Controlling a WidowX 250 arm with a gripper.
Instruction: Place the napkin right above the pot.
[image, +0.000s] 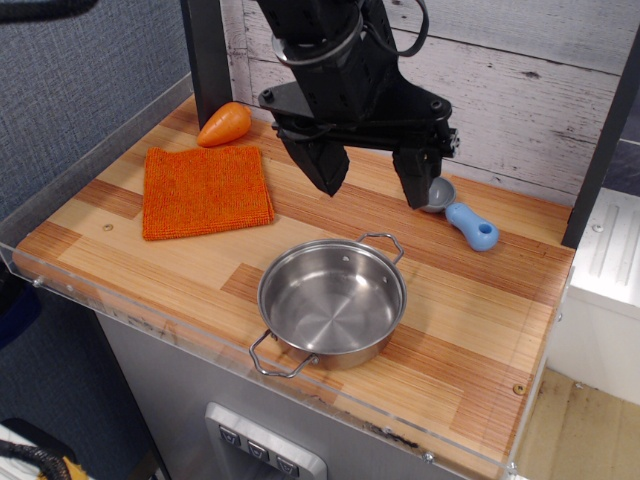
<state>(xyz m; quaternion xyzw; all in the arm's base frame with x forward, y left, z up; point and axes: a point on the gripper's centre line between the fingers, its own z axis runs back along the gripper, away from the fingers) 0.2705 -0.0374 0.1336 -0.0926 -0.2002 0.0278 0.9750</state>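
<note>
The orange napkin (206, 191) lies flat on the left part of the wooden table. The shiny steel pot (333, 301) with two wire loop handles stands empty near the table's front middle. My gripper (371, 187) hangs above the table behind the pot, to the right of the napkin. Its two black fingers are spread wide and hold nothing. It is apart from both the napkin and the pot.
An orange carrot-shaped toy (224, 124) lies at the back left, just behind the napkin. A grey scoop with a blue handle (462, 217) lies at the back right, partly behind my right finger. A clear rim (60, 285) edges the wooden table.
</note>
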